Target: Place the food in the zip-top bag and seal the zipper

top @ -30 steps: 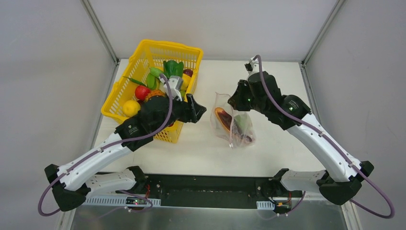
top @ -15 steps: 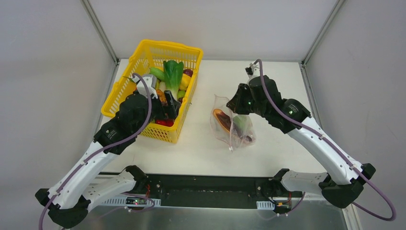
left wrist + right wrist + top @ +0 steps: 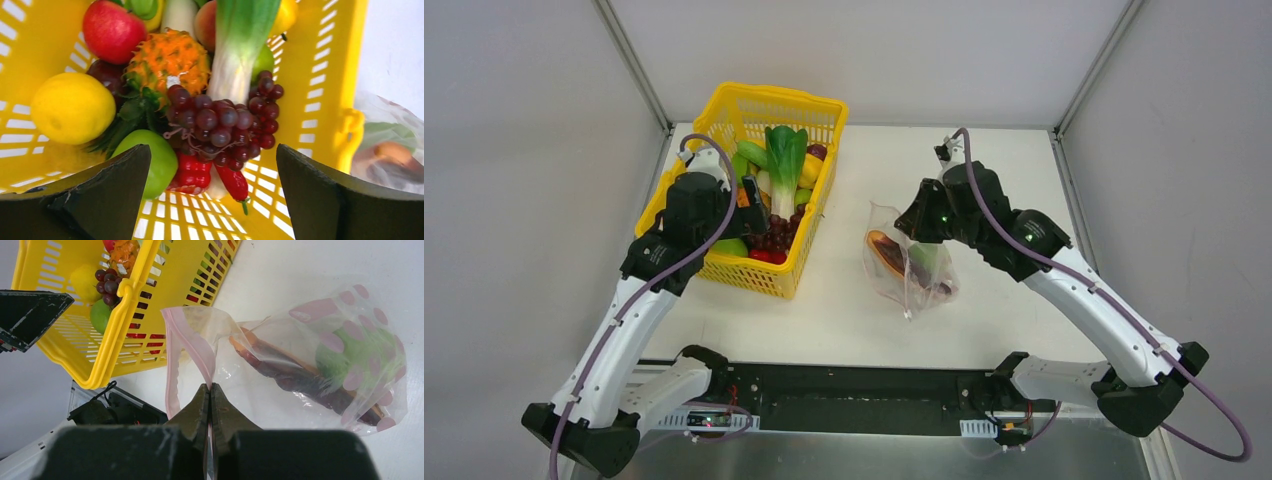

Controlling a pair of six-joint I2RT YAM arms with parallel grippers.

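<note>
Purple grapes [image 3: 220,122] just below left hand [image 3: 212,150], in basket [image 3: 330,75]

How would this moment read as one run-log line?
left gripper: open above grapes in basket | right gripper: shut on zip-top bag mouth | zipper: unsealed

White matte surface [image 3: 1015,158], even diffuse light. Plain grey-white wall panels [image 3: 864,50] enclose surface on far, left and right sides. Slim metal posts [image 3: 632,65] at surface's far corners. Black mounting plate [image 3: 854,395] along surface's near edge; metal strip [image 3: 874,455] beyond it.
</note>
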